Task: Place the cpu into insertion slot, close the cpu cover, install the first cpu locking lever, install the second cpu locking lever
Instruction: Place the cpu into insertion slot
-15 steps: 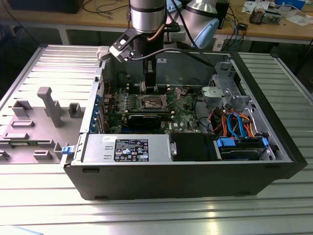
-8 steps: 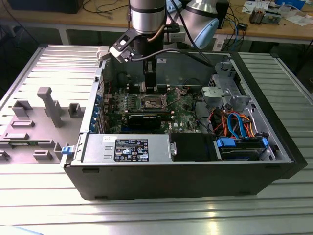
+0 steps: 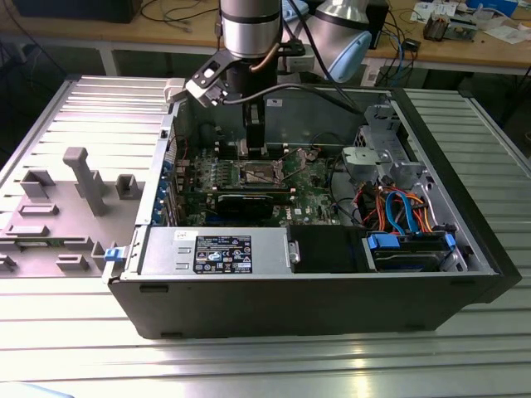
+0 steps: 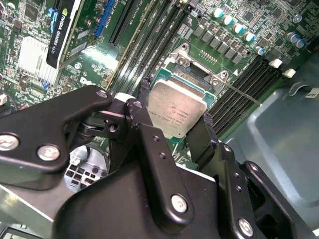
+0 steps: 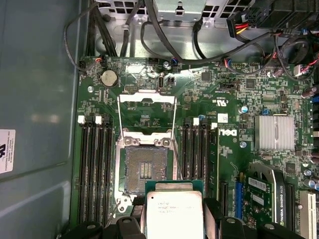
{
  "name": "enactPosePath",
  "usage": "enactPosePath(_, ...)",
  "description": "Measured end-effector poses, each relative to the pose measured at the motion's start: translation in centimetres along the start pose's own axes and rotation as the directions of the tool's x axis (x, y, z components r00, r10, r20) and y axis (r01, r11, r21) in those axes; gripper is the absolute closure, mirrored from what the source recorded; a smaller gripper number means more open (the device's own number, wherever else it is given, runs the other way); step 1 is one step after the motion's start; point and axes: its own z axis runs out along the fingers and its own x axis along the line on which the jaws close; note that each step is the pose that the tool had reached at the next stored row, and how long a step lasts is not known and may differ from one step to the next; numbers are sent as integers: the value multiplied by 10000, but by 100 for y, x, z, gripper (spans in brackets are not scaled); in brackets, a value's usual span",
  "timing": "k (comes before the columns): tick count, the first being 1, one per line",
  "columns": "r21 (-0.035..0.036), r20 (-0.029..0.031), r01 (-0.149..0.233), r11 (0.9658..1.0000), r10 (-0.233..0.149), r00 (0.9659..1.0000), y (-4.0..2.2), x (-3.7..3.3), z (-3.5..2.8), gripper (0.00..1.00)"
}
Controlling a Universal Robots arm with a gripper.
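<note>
PC case point(image 3: 290, 303) | pincer point(image 4: 177, 115) apparently gripping 1 cpu point(image 5: 173, 213) | 1 insertion slot point(image 5: 145, 170) bare

Silver cylindrical arm point(image 3: 249, 25) with black claw point(image 4: 174, 117) links and silver screws point(image 4: 179, 202).

Bright even light, mild glare, soft shadows

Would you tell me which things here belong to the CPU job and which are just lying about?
Job: cpu, held by gripper; slot, empty; cover, open.
Lying about: graphics card; heatsink; cables; grey fixtures.
</note>
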Motion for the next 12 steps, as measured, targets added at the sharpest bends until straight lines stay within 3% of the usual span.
enactPosePath(12, -2, -4, 58, 10000, -58, 10000, -1, 8, 23, 45)
